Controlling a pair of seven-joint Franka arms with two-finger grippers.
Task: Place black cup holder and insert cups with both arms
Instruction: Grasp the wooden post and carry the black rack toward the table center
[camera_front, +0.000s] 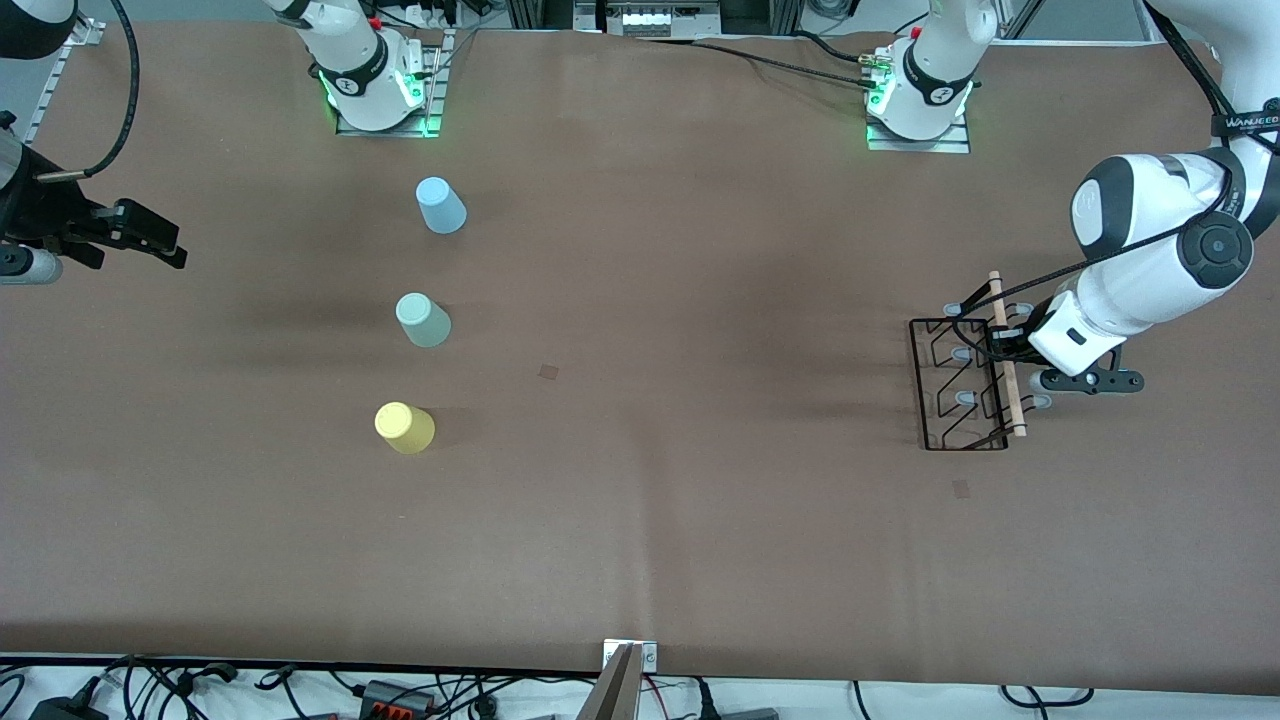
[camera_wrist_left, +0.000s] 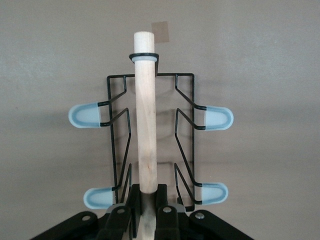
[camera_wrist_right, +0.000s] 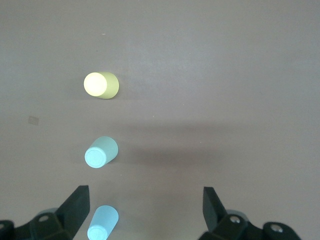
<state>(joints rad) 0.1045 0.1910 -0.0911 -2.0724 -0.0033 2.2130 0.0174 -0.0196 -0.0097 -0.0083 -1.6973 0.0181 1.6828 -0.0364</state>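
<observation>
The yellow cup (camera_front: 404, 427) lies nearest the front camera, upside down on the brown table (camera_front: 640, 540) toward the right arm's end; the mint green cup (camera_front: 422, 320) stands farther from the camera, and the light blue cup (camera_front: 440, 205) farther again, the three in a row and well apart. Toward the left arm's end sits the black cup holder (camera_front: 966, 385), its wooden rod (camera_front: 1008, 360) on top, and the left gripper (camera_front: 1003, 345) is down at that rod. The right gripper (camera_front: 150, 238) hangs over the table's edge at the right arm's end, away from the cups. In the left wrist view, the left gripper (camera_wrist_left: 145, 210) has its fingers (camera_wrist_left: 161, 197) closed narrowly on the rod (camera_wrist_left: 145, 110), with light-blue-capped prongs (camera_wrist_left: 86, 117) sticking out on both sides of the rack (camera_wrist_left: 117, 145). In the right wrist view, the right gripper (camera_wrist_right: 145, 210) is spread wide and holds nothing, with the yellow cup (camera_wrist_right: 101, 85), mint green cup (camera_wrist_right: 101, 152) and light blue cup (camera_wrist_right: 102, 224) on the table below.
</observation>
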